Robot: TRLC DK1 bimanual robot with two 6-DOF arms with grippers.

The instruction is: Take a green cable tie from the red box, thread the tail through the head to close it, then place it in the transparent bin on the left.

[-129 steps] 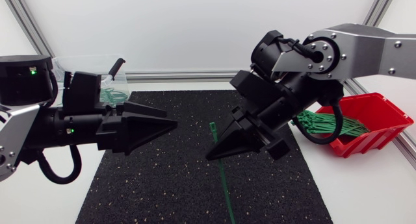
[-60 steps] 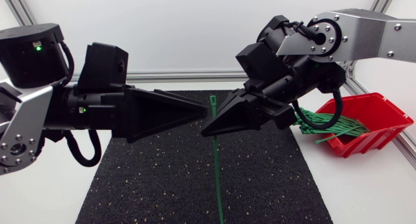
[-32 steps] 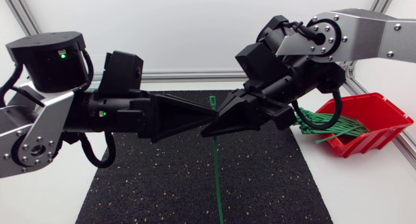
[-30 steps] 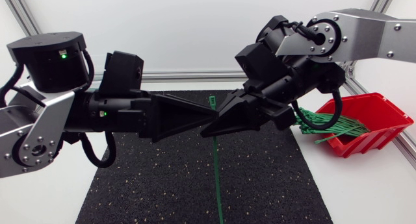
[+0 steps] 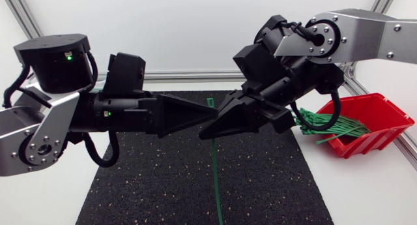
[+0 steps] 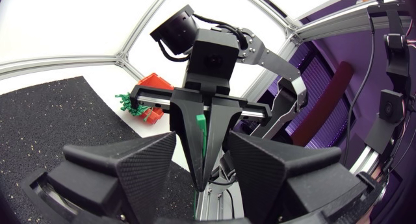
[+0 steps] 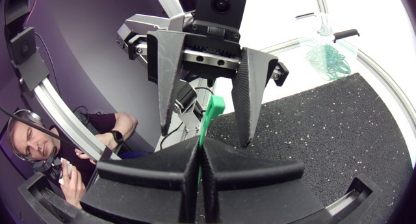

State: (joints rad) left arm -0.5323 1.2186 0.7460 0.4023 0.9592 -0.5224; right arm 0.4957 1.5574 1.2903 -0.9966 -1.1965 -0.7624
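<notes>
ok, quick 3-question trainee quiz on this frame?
1. True or false: the right gripper is shut on the green cable tie.
2. Pick one: the left gripper is A) shut on the tie, B) open, fingers apart, C) out of every view.
3. Short answer: where do the spare ties lie?

Key: 1 true. 2 B. 3 in the red box.
</notes>
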